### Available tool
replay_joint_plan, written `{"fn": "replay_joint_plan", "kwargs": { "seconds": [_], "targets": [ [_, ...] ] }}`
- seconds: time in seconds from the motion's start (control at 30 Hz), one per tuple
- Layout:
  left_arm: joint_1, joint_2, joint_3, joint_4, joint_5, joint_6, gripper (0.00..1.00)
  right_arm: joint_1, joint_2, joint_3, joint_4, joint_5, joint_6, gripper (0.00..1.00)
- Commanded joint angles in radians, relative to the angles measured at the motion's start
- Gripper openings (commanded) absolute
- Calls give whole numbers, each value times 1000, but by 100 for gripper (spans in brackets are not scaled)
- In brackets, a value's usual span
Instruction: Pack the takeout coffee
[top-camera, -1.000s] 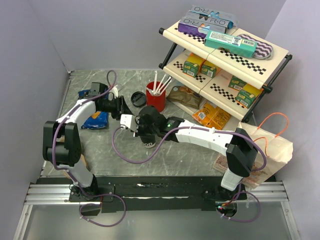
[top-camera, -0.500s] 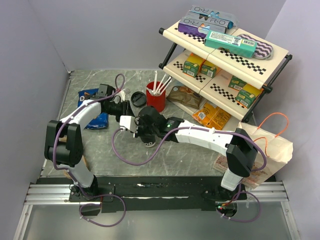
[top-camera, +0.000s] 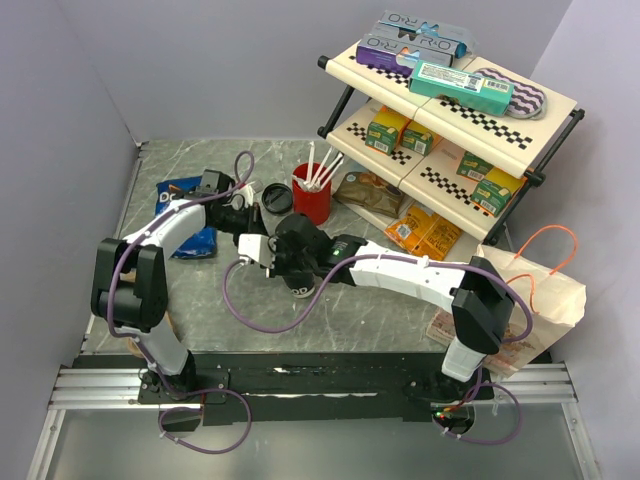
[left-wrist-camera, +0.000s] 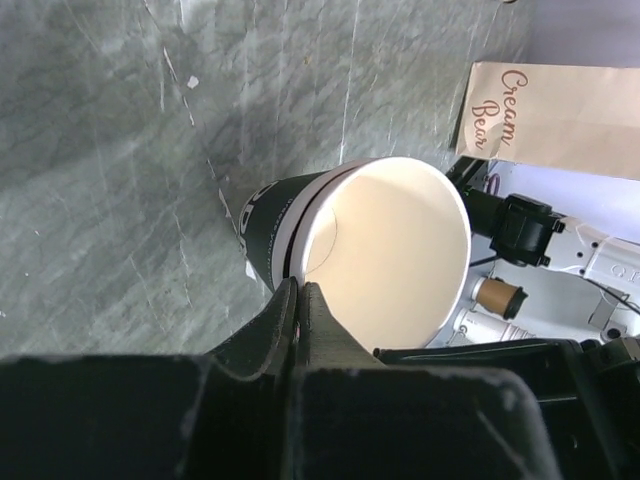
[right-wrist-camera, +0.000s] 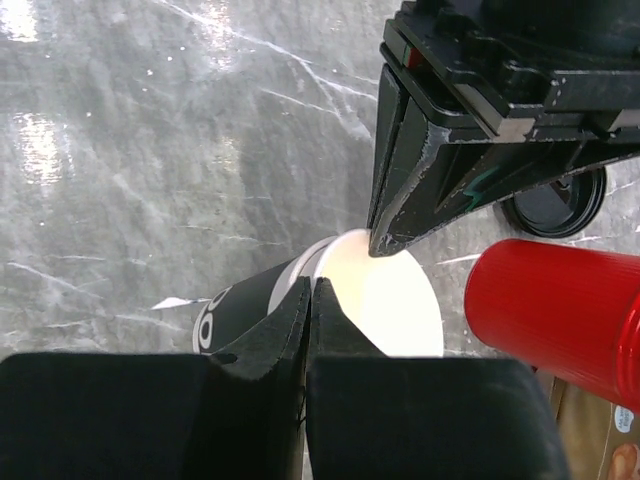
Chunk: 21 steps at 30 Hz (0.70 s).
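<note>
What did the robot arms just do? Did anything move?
The left gripper swung to the right, toward the coffee cup. It now pinches the cup's rim, close beside the right gripper, which pinches the rim too. The top view does not show when either one closed. The right gripper hardly moved. The black lid, the red cup and the paper bag stayed where they were.

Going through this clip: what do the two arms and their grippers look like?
The left arm and right arm have white shells between bulky black joints. A looping purple cable trails along each. The left gripper and right gripper are matte black, with two tapering, wedge-shaped fingers. Neither arm has a sleeve.
</note>
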Motion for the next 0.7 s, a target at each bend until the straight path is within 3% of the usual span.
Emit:
{"fn": "replay_joint_plan", "kwargs": {
  "seconds": [0.0, 0.07, 0.1, 0.27, 0.37, 0.5, 0.67],
  "targets": [
    [-4, -2, 44, -37, -18, 40, 1, 8, -8, 60, 18, 15, -11, 1],
    [3, -10, 53, -39, -21, 44, 1, 3, -18, 83, -14, 7, -13, 14],
    [11, -21, 56, -40, -28, 49, 1, 3, -37, 90, -52, 4, -17, 28],
    [83, -35, 89, -71, 45, 75, 1, -64, -158, 130, -148, -156, 68, 55],
    [105, -16, 144, -143, 91, 145, 1, -145, -195, 136, -154, -268, 267, 61],
    [120, -47, 158, -154, 99, 191, 1, -300, -189, 107, -130, -412, 574, 62],
    [123, -116, 90, -119, 91, 205, 1, -369, -181, 11, -19, -586, 762, 66]
  ]
}}
